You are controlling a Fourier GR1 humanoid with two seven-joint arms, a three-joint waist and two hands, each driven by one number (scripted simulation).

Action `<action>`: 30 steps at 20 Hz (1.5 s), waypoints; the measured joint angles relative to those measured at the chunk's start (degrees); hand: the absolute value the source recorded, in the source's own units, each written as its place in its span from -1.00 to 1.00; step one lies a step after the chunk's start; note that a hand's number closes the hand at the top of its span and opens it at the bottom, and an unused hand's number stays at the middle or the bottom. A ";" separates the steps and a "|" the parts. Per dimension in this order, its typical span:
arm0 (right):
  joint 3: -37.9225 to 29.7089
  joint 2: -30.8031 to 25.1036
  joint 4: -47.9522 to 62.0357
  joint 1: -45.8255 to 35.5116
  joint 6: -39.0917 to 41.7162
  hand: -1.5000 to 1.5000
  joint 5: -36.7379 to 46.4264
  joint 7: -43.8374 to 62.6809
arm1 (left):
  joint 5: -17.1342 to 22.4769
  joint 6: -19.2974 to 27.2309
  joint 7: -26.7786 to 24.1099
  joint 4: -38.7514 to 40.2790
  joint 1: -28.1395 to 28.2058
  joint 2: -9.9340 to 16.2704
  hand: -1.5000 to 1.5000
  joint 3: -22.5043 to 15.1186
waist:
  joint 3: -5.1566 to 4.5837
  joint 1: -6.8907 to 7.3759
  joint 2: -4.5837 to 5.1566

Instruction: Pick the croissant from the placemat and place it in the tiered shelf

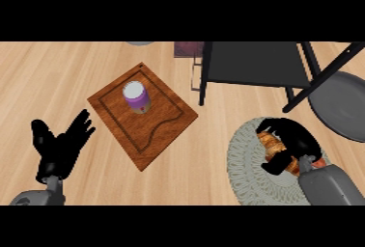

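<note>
Gripping 1 croissant (273, 143), right hand (294, 140), 1 placemat (249, 176)

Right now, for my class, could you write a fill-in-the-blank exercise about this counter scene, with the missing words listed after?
1. The robot's right hand is curled round the golden-brown ____, which lies on the round grey woven placemat.
2. The purple bottle with a white cap stands on the brown wooden ____.
3. The robot's left hand shows at the view's left, open and holding ____.
4. The dark tiered shelf stands at the view's ____ edge.

Missing words: croissant; cutting board; nothing; top
</note>
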 measured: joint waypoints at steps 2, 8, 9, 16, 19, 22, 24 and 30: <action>0.11 0.69 -1.30 0.95 -0.31 1.00 0.44 -0.98 | -0.50 -0.05 -1.14 1.04 0.01 -0.48 0.00 0.30 | 0.05 -0.19 -0.03; 4.71 8.70 -4.75 0.89 -1.62 1.00 3.02 3.19 | -0.06 -1.47 -2.13 1.48 0.04 -0.41 0.00 1.41 | 0.38 -0.10 0.19; 6.20 11.32 -4.97 -0.52 -1.36 1.00 3.63 5.95 | -0.52 -1.22 -2.45 1.66 -0.09 -0.68 0.00 1.16 | 0.43 0.01 0.24; 15.94 19.32 -7.08 -9.31 -8.56 1.00 3.99 19.10 | -1.12 -1.45 -2.07 2.00 -0.62 -0.82 0.00 1.11 | 0.56 0.33 0.37; 18.53 20.25 -12.81 -12.55 -10.85 1.00 5.86 24.60 | -1.30 -0.97 -1.15 1.87 -0.61 -0.88 0.00 1.32 | 0.60 0.04 0.21; 18.38 20.69 -19.55 -16.81 -9.87 1.00 8.67 30.52 | -1.49 -0.62 -0.86 1.37 -0.20 -1.14 0.00 1.34 | 0.59 -0.35 0.05; 17.31 20.78 -23.95 -19.88 -8.87 1.00 10.65 33.94 | -1.50 -0.55 -1.49 1.20 0.27 -1.32 0.00 1.55 | 0.56 -0.58 -0.05; 10.82 20.63 -32.15 -29.75 -3.82 1.00 12.86 39.84 | -2.14 -0.16 -1.62 -0.30 1.13 -1.93 0.00 1.04 | 0.47 -0.65 -0.07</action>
